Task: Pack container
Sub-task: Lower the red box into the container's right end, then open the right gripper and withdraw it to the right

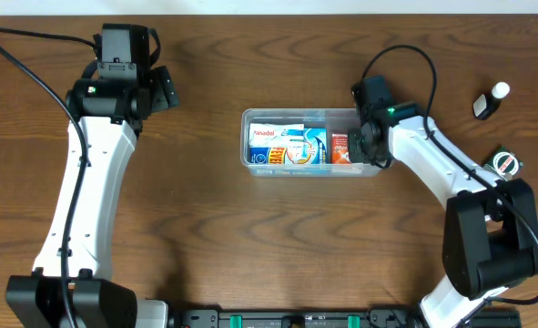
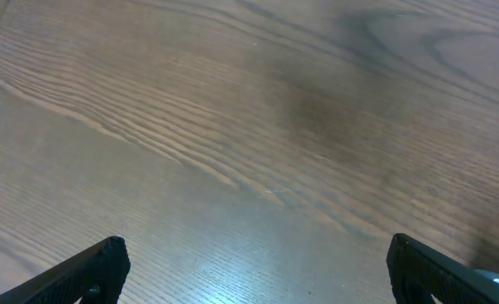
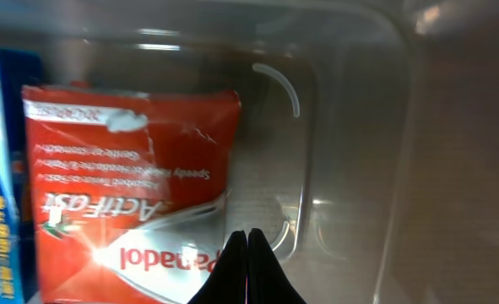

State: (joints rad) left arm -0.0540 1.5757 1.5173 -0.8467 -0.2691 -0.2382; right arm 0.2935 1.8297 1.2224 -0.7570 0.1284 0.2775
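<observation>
My right gripper point(image 3: 247, 253) is pinched together on nothing, its tips at the right edge of the red box point(image 3: 131, 186) inside the right end of the container point(image 1: 287, 112), mid-frame overhead. Open tub floor runs right to its rounded wall. My left gripper point(image 2: 257, 274) stands spread wide over the table point(image 2: 232, 127), upper left overhead.

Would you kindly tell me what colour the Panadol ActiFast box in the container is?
The box is red with white lettering, clearest in the right wrist view.
</observation>
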